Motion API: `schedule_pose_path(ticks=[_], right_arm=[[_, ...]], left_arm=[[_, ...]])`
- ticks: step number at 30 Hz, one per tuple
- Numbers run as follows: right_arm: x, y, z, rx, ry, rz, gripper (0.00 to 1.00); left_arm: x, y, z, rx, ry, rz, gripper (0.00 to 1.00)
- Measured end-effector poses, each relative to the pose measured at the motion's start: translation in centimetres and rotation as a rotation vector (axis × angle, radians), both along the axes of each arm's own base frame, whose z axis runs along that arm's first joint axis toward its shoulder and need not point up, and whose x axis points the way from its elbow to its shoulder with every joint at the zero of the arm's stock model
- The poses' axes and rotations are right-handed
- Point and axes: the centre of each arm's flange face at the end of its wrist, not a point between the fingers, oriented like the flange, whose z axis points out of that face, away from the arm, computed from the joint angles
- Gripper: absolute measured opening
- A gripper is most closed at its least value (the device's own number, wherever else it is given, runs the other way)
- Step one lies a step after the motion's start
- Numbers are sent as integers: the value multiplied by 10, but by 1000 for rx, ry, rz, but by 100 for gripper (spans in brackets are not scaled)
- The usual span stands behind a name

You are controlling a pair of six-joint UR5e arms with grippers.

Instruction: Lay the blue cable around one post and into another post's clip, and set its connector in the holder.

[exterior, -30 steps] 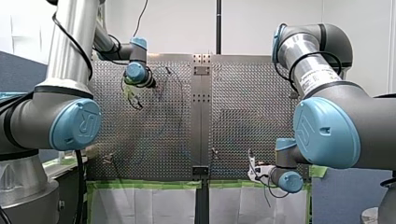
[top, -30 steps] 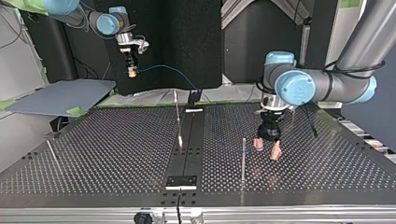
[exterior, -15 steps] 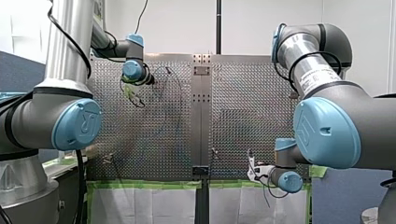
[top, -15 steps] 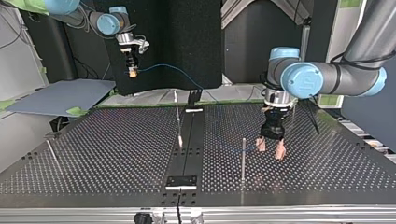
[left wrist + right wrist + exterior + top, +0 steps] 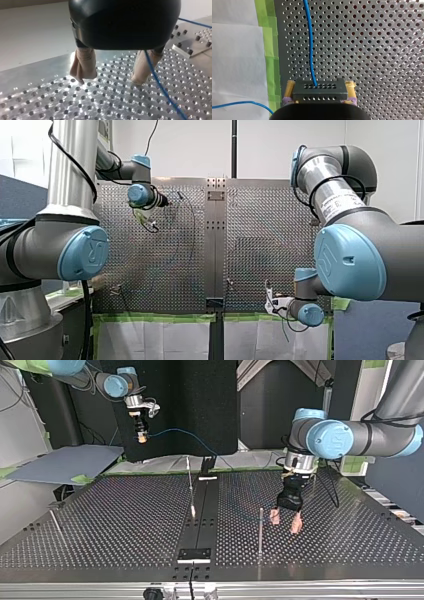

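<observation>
Firmly, my right gripper [image 5: 320,86] clamps the connector [image 5: 320,92] — my left gripper [image 5: 110,78] hangs spread beside the blue cable [image 5: 162,90].

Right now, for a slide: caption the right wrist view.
Right gripper grips the connector; blue cable runs ahead over perforated table.

Front camera sits behind and above my shoulders and looks out over the table [image 5: 165,250]. My left arm [image 5: 75,185] comes in at the left, my right arm [image 5: 350,255] at the right, both elbows very near the lens. Top camera is low at the table's far edge, facing back at me, so sides are crossed. Both views share the whole holed top and its centre strip [image 5: 215,245]. Left wrist camera hangs close over the far left part, looking down past my left gripper [image 5: 112,77]. Right wrist camera sits tight behind my right gripper [image 5: 320,86], with the connector [image 5: 322,96] between its pads. It faces the near edge's green tape [image 5: 270,50], which the front view also shows.
</observation>
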Motion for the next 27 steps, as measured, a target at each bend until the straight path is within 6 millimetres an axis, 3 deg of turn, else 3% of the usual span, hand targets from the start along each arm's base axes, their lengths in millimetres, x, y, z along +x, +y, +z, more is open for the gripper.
schedule_pose_path(ticks=[27], right_arm=[[2, 0, 0, -3, 2, 4, 1]], left_arm=[[-20, 1, 1, 23, -9, -52, 100]])
